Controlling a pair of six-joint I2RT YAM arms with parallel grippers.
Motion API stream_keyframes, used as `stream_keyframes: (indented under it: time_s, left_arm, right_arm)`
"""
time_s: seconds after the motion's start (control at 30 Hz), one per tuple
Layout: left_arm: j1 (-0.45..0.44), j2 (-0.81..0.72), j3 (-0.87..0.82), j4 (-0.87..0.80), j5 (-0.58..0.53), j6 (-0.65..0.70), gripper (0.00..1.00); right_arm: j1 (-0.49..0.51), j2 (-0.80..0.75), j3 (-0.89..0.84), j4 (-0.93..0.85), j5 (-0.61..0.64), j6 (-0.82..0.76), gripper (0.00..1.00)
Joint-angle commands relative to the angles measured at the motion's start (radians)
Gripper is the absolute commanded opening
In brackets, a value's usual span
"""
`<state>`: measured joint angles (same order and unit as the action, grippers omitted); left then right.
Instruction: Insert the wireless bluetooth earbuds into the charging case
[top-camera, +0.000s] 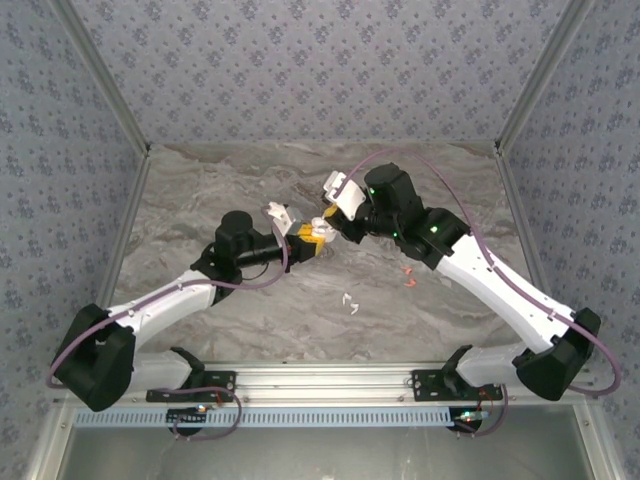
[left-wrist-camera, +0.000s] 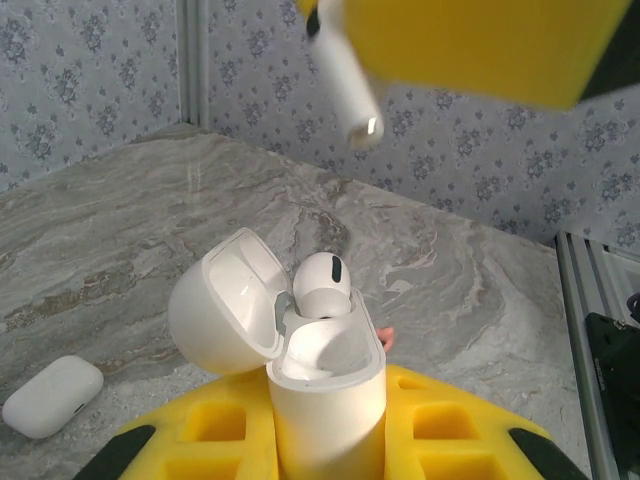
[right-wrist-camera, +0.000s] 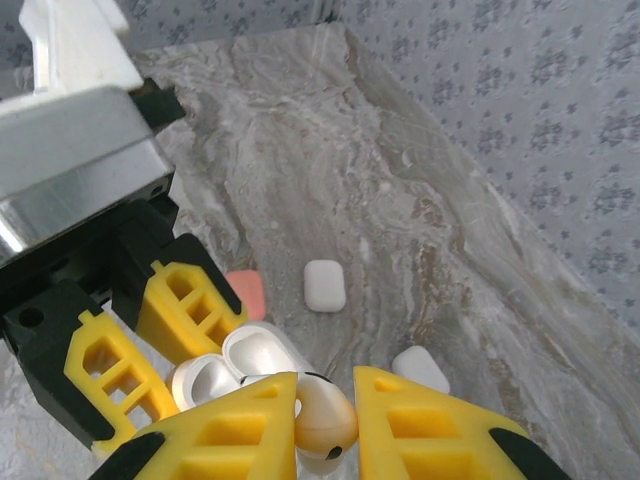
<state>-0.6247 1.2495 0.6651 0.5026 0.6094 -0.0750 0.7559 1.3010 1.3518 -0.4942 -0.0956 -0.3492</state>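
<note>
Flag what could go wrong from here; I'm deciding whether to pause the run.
The earbud in the right end effector hangs tilted above the case; its stem could catch the rim or knock the seated bud. Pressing down could also tip the case in the left end effector.

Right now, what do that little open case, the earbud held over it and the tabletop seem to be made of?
The open charging case: smooth glossy white plastic, by its highlights. The held earbud: the same shiny white plastic, with a metallic-looking stem tip. The tabletop: grey veined, marble-like; real stone or printed laminate, I cannot tell.
</note>
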Motion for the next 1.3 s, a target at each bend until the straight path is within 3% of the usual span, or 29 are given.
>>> stream_keyframes:
  time_s: [0.0, 0.87, 1.27]
  left_arm:
    - [-0.007, -0.001, 0.039, 0.022, 0.026, 0.020, 0.00]
    - [-0.007, 0.000, 0.044, 0.023, 0.020, 0.030, 0.00]
    - [-0.007, -0.001, 0.041, 0.024, 0.014, 0.030, 0.00]
  right_arm:
    - [0.013, 0.013, 0.033, -0.024, -0.039, -0.028, 0.21]
    - [0.031, 0.069, 0.003, -0.052, -0.040, -0.022, 0.21]
    - [0.036, 0.082, 0.010, -0.066, -0.097, -0.017, 0.22]
